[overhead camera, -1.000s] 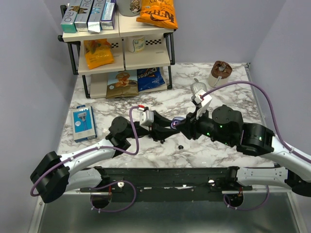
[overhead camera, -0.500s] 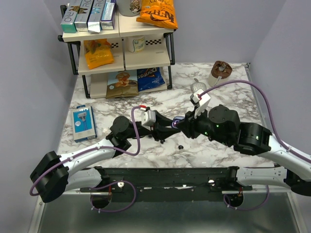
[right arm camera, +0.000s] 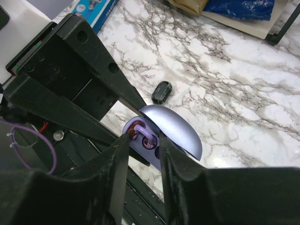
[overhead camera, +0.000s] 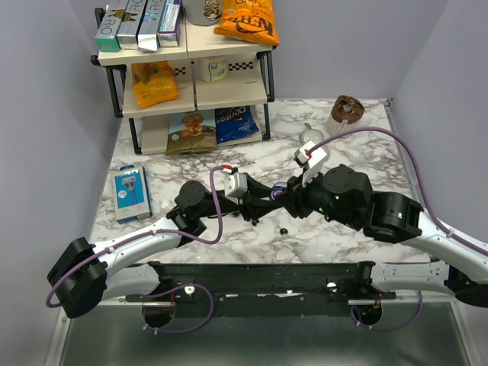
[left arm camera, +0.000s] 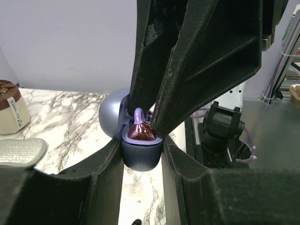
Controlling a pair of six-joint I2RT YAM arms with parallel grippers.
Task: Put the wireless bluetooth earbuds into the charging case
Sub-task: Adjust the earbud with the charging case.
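Left gripper clamped open charging case; right gripper pinched earbud at well. Straight push needed. Right wrist view: spare earbud at case's 12 o'clock.

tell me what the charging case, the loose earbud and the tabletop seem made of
The charging case: probably plastic, satin lavender, soft even sheen. The loose earbud: likely glossy black plastic, with a bright highlight. The tabletop: white with grey veins like marble; real stone or printed laminate, cannot tell.

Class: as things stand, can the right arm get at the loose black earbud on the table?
Probably not yet: the right gripper pinches the other earbud at the charging case; the loose earbud lies uncovered nearby.
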